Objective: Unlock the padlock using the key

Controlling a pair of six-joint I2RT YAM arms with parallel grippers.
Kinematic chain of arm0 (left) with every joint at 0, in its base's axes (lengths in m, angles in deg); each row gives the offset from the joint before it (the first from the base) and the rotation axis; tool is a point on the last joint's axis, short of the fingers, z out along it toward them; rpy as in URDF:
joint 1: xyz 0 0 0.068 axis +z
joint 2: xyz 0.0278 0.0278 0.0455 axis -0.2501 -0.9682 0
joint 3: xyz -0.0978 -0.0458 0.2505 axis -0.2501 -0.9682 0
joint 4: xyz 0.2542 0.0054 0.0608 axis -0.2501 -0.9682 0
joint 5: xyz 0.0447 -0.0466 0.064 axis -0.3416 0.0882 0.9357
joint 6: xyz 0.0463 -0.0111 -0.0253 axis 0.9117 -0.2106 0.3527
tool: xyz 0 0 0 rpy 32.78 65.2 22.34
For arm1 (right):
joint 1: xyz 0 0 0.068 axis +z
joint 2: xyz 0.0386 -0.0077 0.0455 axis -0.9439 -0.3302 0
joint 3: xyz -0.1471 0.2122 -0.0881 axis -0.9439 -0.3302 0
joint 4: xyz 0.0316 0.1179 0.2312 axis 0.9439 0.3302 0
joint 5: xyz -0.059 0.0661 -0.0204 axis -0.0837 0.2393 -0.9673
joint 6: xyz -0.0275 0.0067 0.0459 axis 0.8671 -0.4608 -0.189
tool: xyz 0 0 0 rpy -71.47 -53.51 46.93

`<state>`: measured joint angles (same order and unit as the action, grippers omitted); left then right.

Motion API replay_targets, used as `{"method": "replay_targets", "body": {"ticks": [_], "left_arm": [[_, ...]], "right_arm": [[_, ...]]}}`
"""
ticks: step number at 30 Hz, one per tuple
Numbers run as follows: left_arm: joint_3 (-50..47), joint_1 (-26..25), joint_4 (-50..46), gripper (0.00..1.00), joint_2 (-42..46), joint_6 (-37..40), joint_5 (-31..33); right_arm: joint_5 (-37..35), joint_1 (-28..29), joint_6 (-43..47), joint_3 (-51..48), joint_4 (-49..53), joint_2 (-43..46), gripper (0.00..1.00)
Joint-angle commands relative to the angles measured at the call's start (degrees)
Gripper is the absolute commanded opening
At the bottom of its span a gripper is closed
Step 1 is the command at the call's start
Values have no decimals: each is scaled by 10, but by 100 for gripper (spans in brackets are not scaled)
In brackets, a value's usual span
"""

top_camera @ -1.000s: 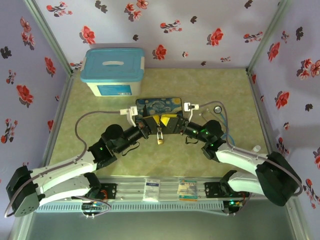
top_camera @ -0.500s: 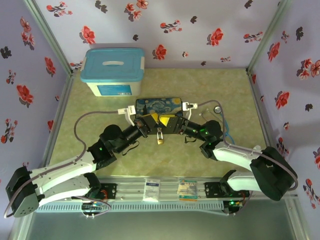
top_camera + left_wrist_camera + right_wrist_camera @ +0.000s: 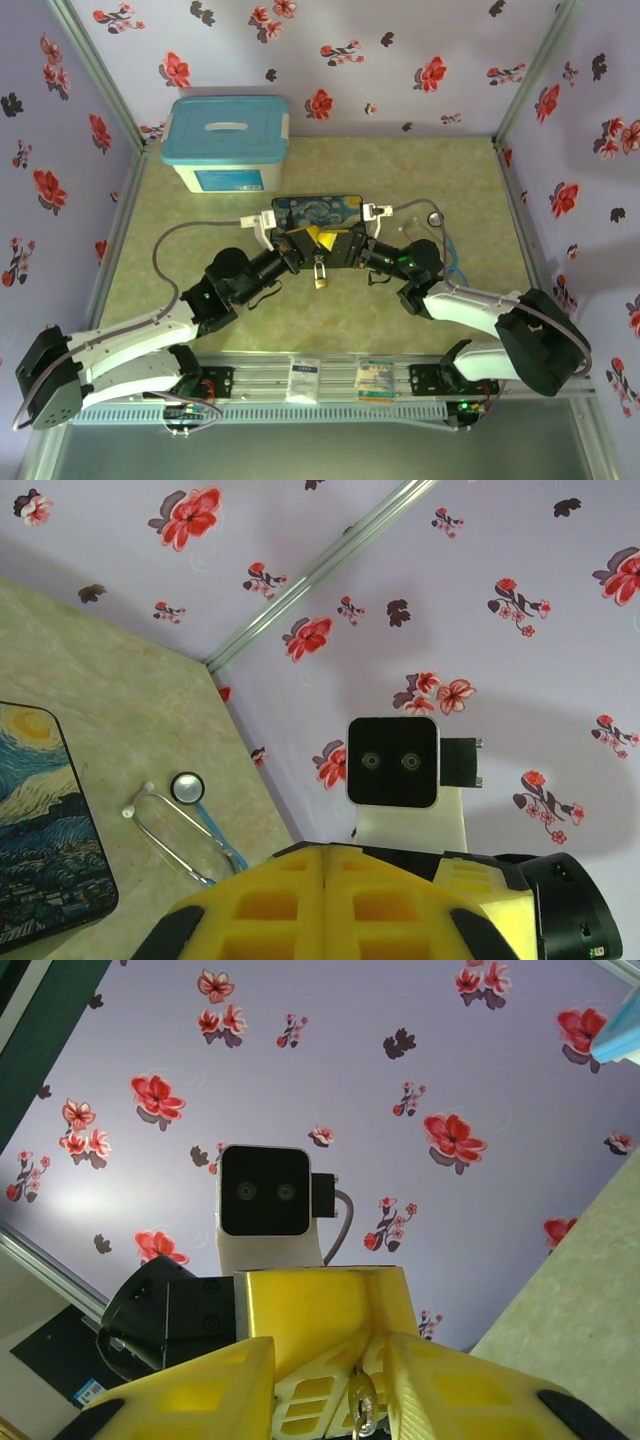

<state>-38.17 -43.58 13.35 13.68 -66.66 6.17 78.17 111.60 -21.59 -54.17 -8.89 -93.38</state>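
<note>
- From above, the two arms reach in from either side and meet over the middle of the table [image 3: 200,215]. The left gripper [image 3: 312,240] and right gripper [image 3: 338,242] sit nose to nose just in front of the painted box [image 3: 315,207].
- The padlock [image 3: 320,273] hangs below the point where they meet, clear of the box. The key is too small to make out.
- A tub with a blue lid [image 3: 228,140] stands at the far left. A stethoscope [image 3: 436,216] lies just right of the box, partly hidden behind the right arm.
- In the left wrist view, the left gripper [image 3: 325,865] has its yellow jaws pressed flat together, one seam between them. The other arm's camera block [image 3: 393,763] looms close ahead, with the stethoscope [image 3: 185,810] and the box's corner [image 3: 40,830] off to the left.
- In the right wrist view, the right gripper [image 3: 330,1390] has its jaws spread. The padlock's silver loop [image 3: 362,1405] hangs in the gap, pinched from above by the tips of the left gripper [image 3: 330,1310].
</note>
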Motion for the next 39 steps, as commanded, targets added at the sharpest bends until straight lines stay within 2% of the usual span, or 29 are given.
{"method": "replay_targets", "body": {"ticks": [1, 5, 11, 14, 25, 34, 39], "left_arm": [[21, 1, 33, 0, -10, 4, 7], [21, 2, 45, 0, -14, -1, 7], [31, 8, 39, 0, -8, 7, 6], [37, 8, 45, 0, -21, 2, -7], [27, 9, 67, 0, -36, -18, -13], [24, 9, 71, 0, -36, -21, -13], [11, 8, 87, 0, -47, -40, -13]], "right_arm": [[6, 4, -8, -6, -50, -2, 34], [-5, 4, -8, -19, -49, 7, 39], [-5, 4, -7, -29, -50, 15, 38], [-4, 4, -6, -27, -50, 16, 33], [-12, 4, -1, -23, -49, 23, 30], [-18, 4, 4, -21, -50, 16, 20], [-25, 4, 7, -21, -50, 16, 18]]}}
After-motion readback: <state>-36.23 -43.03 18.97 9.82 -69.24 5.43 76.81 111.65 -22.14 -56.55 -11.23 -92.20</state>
